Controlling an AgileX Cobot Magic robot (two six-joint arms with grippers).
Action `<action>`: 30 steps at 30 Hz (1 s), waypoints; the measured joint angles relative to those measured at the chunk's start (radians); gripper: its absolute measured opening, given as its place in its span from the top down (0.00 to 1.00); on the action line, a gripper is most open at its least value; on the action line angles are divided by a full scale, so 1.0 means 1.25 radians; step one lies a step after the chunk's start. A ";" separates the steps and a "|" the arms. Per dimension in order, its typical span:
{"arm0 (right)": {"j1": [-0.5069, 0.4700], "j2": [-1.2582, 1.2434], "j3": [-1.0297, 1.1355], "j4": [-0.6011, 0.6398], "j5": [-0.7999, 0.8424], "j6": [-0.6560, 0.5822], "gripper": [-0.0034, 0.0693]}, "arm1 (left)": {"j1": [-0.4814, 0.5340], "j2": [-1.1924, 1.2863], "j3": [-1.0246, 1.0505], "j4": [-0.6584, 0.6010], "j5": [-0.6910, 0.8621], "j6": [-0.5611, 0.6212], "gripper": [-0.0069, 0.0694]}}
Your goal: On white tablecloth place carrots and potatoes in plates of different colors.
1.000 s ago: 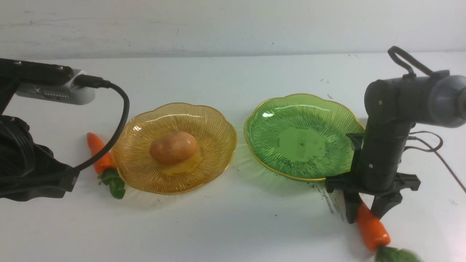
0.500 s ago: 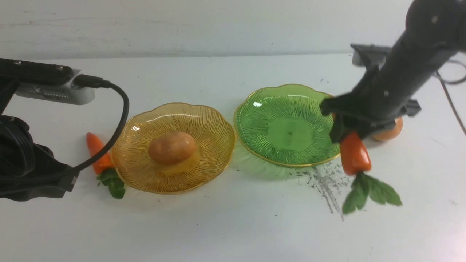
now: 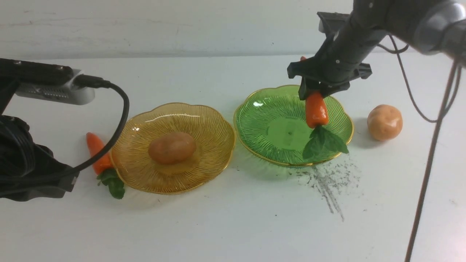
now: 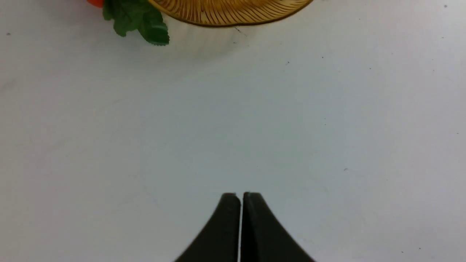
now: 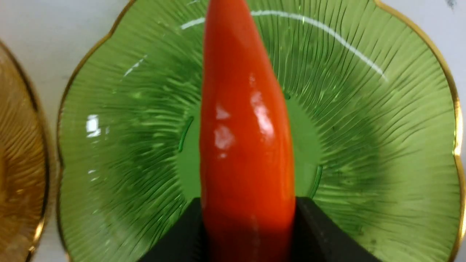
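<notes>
1. While the glossy orange toy carrot (image 3: 316, 109) hangs over the translucent green ribbed plate (image 3: 271, 109) with its scalloped gold rim, we judge the step in hand to be setting it down there.
2. The right gripper (image 3: 313, 92) pinches the carrot toward its thick, leafy end, with its jaws partly apart and the carrot filling the gap.
3. To do this well, we would lower until the leaves and the thick end rest on the plate's flat middle. A release from height could let so glossy a thing skid down the ribs toward the rim.
4. We would then spread the jaws wide and lift straight up, so that the pads neither drag the carrot nor tip the plate.
5. The carrot lies across the gripper's jaws, sticking out on both sides. In the right wrist view it crosses the plate's centre, clear of the rim on both sides. We cannot tell whether the leaves touch the plate.
6. The green plate stands right of the middle of the white tablecloth (image 3: 233, 218).
7. A tan-brown toy potato (image 3: 384, 122) sits on the cloth just beyond that plate, toward the right edge.
8. The translucent amber ribbed plate (image 3: 207, 120), left of the middle, holds the second potato (image 3: 172, 147). The second carrot (image 3: 96, 153) lies on the cloth just beside this plate, on the side toward the left edge.
9. The left gripper (image 4: 241, 203) is pressed together and empty, over bare cloth near the amber plate.
</notes>
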 joint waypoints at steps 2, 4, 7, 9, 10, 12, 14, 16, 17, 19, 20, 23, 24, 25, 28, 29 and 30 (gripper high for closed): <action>0.000 0.030 -0.019 -0.007 0.000 0.006 0.59 | 0.000 0.000 0.000 0.000 0.000 -0.002 0.91; 0.000 0.050 -0.028 -0.013 0.000 0.008 0.59 | 0.000 0.000 0.000 0.000 0.000 -0.012 0.91; 0.000 0.060 -0.033 -0.014 0.003 0.010 0.55 | 0.000 0.000 0.000 -0.002 0.000 -0.037 0.91; 0.000 0.061 -0.041 -0.014 0.019 0.010 0.47 | 0.000 0.000 0.000 -0.003 0.000 -0.044 0.91; 0.000 0.061 -0.051 -0.014 0.034 0.010 0.42 | 0.000 0.000 0.000 -0.004 0.000 -0.045 0.91; 0.000 0.061 -0.072 -0.014 0.056 0.010 0.34 | 0.000 0.000 0.000 -0.004 0.000 -0.046 0.91; 0.000 0.060 -0.094 -0.015 0.061 -0.002 0.27 | 0.000 0.000 0.000 -0.005 0.000 -0.048 0.91; 0.000 0.046 -0.100 -0.015 0.062 -0.008 0.23 | 0.000 0.000 0.000 -0.006 0.000 -0.048 0.91; 0.000 0.033 -0.097 -0.010 0.063 -0.014 0.23 | 0.000 0.000 0.000 -0.006 0.000 -0.048 0.91; 0.000 -0.004 -0.078 0.002 0.064 -0.025 0.23 | 0.000 0.000 0.000 -0.006 0.000 -0.049 0.91; 0.000 -0.035 -0.057 0.010 0.064 -0.032 0.24 | 0.000 0.000 0.000 -0.006 0.000 -0.054 0.91; 0.000 -0.163 0.046 0.019 0.065 -0.045 0.32 | 0.000 0.000 0.000 0.001 0.000 -0.096 0.91; 0.000 -0.174 0.046 0.019 0.065 -0.045 0.33 | 0.000 0.000 0.000 0.002 0.000 -0.096 0.91; 0.000 -0.258 0.117 0.020 0.065 -0.046 0.40 | 0.000 0.000 0.000 0.019 0.000 -0.125 0.91; 0.000 -0.379 0.231 0.020 0.065 -0.052 0.50 | 0.000 0.000 0.000 0.068 0.000 -0.172 0.88; 0.000 -0.466 0.299 0.020 0.067 -0.059 0.59 | 0.000 0.002 0.000 0.118 0.000 -0.227 0.85; 0.000 -0.476 0.308 0.020 0.067 -0.060 0.60 | 0.000 0.003 0.000 0.132 0.000 -0.244 0.85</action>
